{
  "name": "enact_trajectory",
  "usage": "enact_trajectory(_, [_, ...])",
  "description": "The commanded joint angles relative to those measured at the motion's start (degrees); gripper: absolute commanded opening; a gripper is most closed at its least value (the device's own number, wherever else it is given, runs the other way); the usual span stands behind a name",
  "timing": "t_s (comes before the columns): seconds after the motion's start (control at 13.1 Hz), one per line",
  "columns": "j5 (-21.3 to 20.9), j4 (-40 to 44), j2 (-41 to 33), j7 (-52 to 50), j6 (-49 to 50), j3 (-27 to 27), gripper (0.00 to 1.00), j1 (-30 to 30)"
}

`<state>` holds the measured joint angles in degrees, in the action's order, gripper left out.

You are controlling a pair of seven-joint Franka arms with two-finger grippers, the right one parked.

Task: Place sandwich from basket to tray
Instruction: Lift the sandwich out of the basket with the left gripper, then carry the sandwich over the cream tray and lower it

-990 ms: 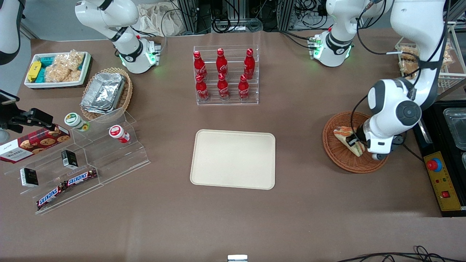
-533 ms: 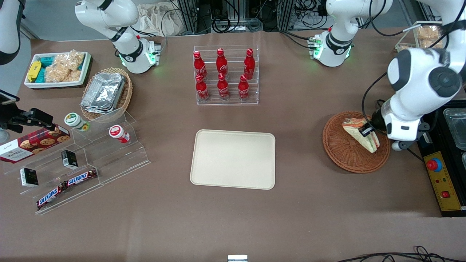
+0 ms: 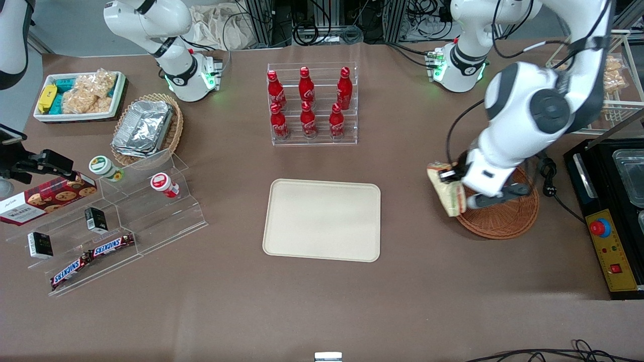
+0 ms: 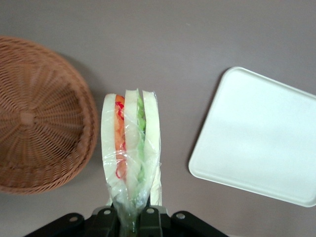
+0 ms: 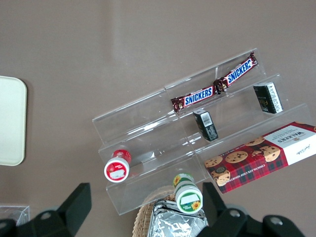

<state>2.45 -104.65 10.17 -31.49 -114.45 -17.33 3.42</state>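
From my remote station, the flat cream-beige rectangular tray lies bare at the middle of the brown table, nearer the front camera than the clear rack of red cola bottles. Toward the working arm's end, my left arm's gripper hangs above the table at the rim of the round reddish-brown wicker basket, jaws clamped on the clear-wrapped triangular sandwich. The wrist view shows the white-bread wedge held clear of the table between basket and tray, its orange-red and green layers facing the camera.
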Motion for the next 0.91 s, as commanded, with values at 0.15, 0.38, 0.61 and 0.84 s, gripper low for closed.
enact_trajectory(0.15, [-3.86, 16.31, 15.04, -0.93, 5.3, -2.1, 0.0, 6.32])
enact_trajectory(0.38, [-5.7, 21.49, 22.07, -1.38, 2.32, -2.1, 0.0, 9.49])
enact_trajectory(0.61, [-8.94, 22.91, 27.08, -2.6, -4.62, -1.92, 0.0, 13.62])
enact_trajectory(0.84, [-10.27, 25.98, 32.01, -3.13, -6.22, -1.83, 0.0, 15.64])
